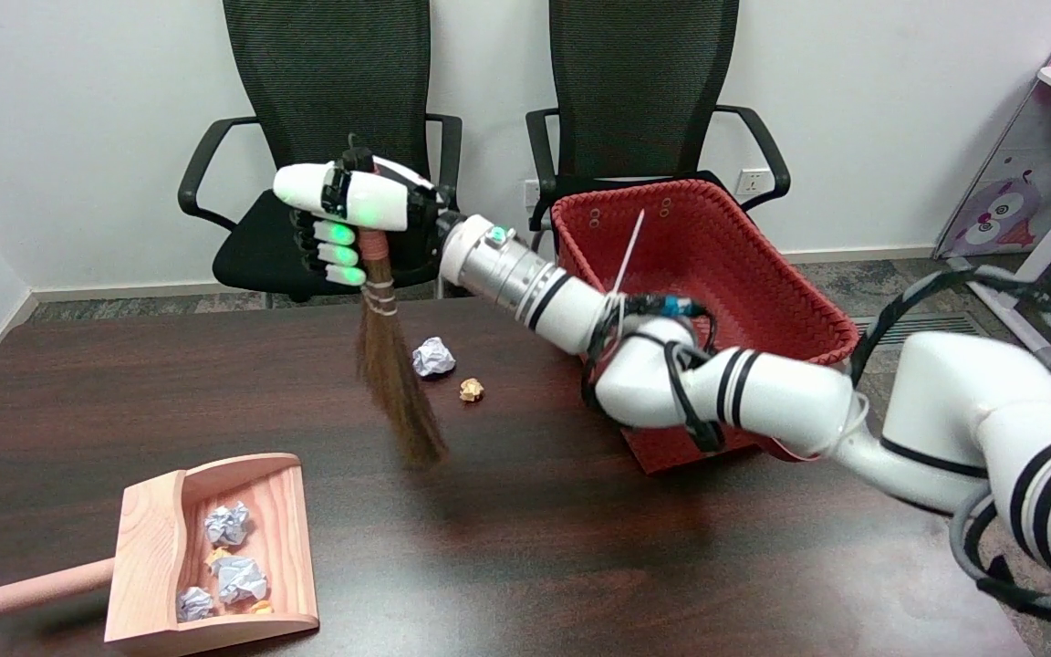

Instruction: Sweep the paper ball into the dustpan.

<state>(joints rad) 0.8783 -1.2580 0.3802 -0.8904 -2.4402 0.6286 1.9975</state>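
My right hand (348, 224) grips the handle of a small brown straw broom (390, 379), which hangs with its bristles slanting down to the right, tip close to the table. A white paper ball (433, 357) and a small tan paper ball (472, 391) lie on the dark table just right of the bristles. The wooden dustpan (161, 557) sits at the near left, handle pointing left, with several crumpled white and tan paper balls (232, 552) inside it.
A red woven basket (790, 301) stands at the table's right, partly behind my right arm. Two black office chairs (334, 119) are beyond the far edge. The table (580, 547) is dark wood.
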